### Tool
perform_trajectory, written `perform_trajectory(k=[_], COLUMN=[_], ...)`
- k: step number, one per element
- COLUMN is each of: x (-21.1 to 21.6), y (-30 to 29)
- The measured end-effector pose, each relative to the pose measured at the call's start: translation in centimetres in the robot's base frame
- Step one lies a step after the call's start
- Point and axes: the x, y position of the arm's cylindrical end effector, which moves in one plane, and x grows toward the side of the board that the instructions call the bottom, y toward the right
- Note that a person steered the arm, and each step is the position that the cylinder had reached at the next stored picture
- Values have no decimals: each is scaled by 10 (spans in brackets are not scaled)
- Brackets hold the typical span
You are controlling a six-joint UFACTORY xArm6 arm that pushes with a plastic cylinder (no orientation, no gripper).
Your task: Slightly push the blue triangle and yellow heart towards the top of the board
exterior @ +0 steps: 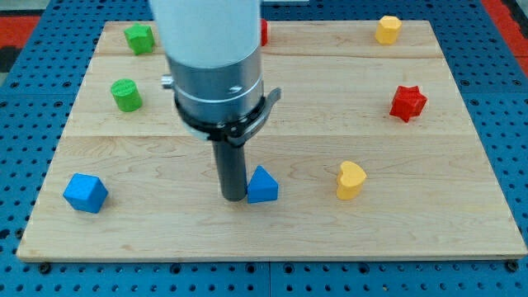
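The blue triangle [262, 186] lies on the wooden board [272, 239] low in the middle. The yellow heart [351, 180] lies to its right, with a gap between them. My tip [233, 197] is down on the board right against the blue triangle's left side, touching or nearly touching it. The arm's white and grey body hangs over the board's upper middle and hides what lies behind it.
A blue cube [86, 193] sits at the lower left. Two green blocks [139, 38] [126, 95] sit at the upper left. A red star-like block [407, 102] is at the right, a yellow block [388, 30] at the top right. A red block [264, 32] peeks from behind the arm.
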Motion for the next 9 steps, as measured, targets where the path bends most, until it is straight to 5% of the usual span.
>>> perform_trajectory(k=[2,3,4,5,7,8,9], x=[-12,-16,-71,-93,-26,-26,19], y=[177,142,156,273,225,257,298])
